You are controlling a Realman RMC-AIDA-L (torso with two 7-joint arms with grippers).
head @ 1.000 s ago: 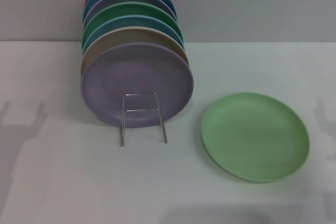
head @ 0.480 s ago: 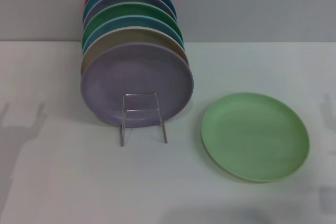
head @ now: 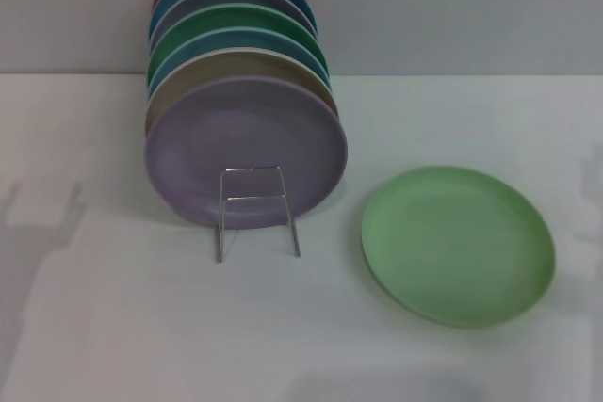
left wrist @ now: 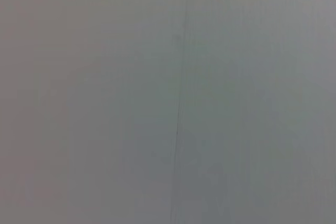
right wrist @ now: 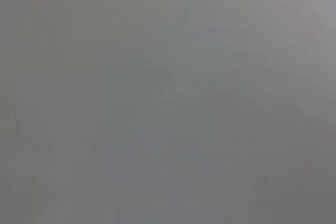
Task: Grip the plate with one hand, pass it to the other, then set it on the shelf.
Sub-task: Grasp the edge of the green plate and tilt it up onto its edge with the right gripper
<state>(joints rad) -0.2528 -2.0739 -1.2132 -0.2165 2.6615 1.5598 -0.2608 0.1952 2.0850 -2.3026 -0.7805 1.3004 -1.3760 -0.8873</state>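
The light mint-green plate [head: 458,245] lies flat on the white table [head: 113,327], to the right of the rack. The silver wire shelf [head: 256,211] stands at centre left, its squared loop in front of a lilac plate [head: 245,143]. Several more plates stand on edge in a row behind the lilac one. Neither gripper is in view in the head view. Both wrist views show only a plain grey surface.
The row of upright plates [head: 236,35] reaches back toward the grey wall [head: 452,7]. A faint shadow of an arm lies on the table at the left [head: 38,214]. Bare table lies in front of the rack and the mint plate.
The faint shadow at the table's right edge is still in view. The plates and the rack have not moved.
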